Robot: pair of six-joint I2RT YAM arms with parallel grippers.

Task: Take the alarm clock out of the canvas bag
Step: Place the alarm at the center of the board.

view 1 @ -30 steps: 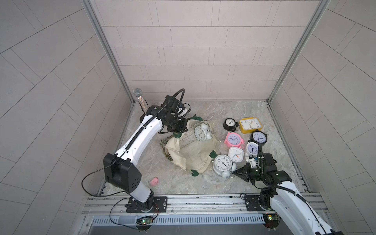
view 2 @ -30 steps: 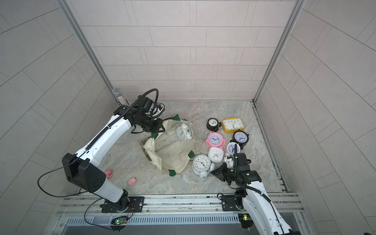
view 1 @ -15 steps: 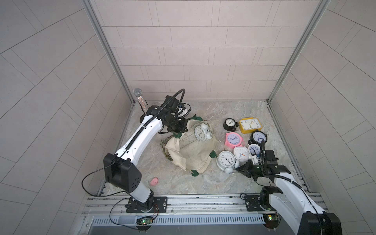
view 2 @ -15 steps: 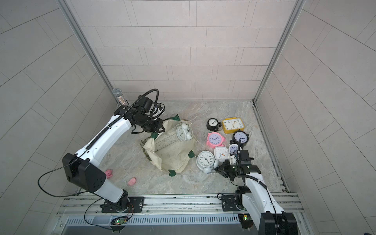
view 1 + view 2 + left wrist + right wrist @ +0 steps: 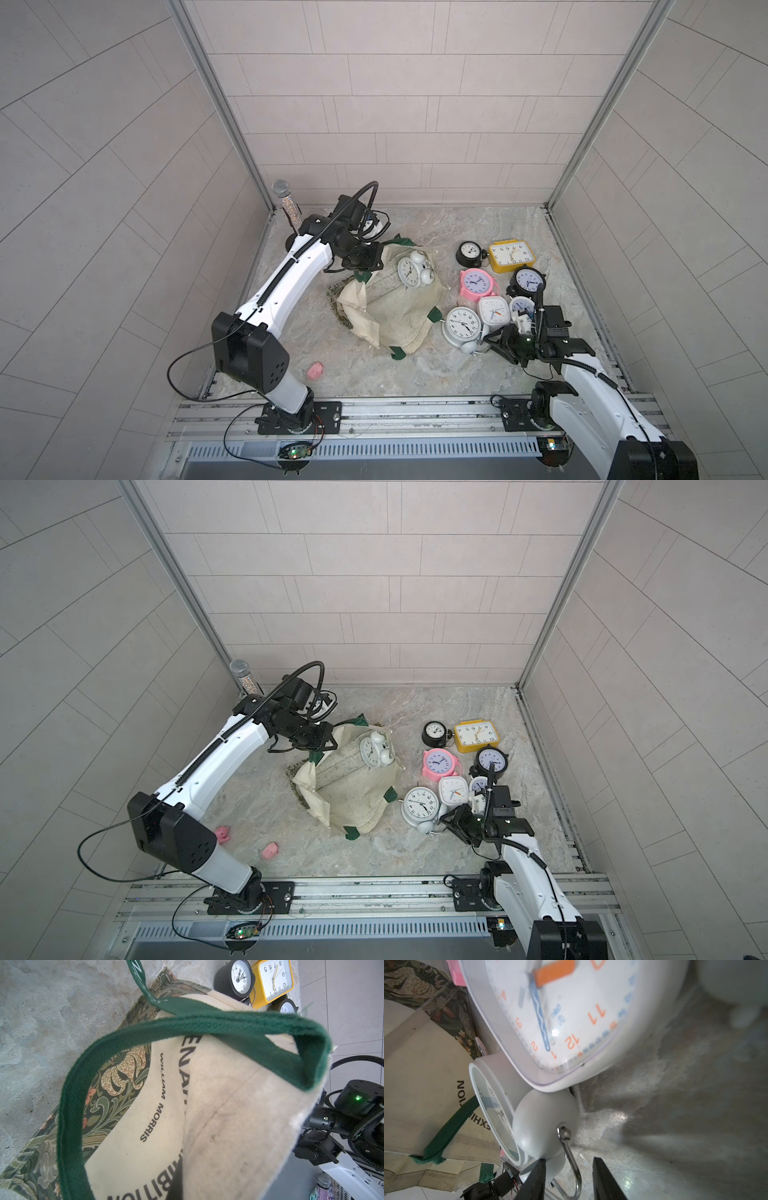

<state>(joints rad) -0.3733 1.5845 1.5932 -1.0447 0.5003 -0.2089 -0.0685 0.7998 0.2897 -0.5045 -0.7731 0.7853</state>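
In a top view the cream canvas bag point(image 5: 395, 320) is recorded crumpled mid-floor, a white twin-bell alarm clock point(image 5: 411, 272) lying inside it. The left gripper point(image 5: 362, 268) is closed on its dark green strap handle point(image 5: 207, 1022). The right gripper point(image 5: 569, 1159) is parted around a second white clock point(image 5: 459, 331) by its wire handle point(image 5: 575, 1167), beside the bag.

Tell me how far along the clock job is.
Done: a white bell clock lies beside the bag, right gripper open around its wire handle. In hand: left gripper holds the bag's green strap up. Left: another white clock sits seemingly in the bag's mouth.
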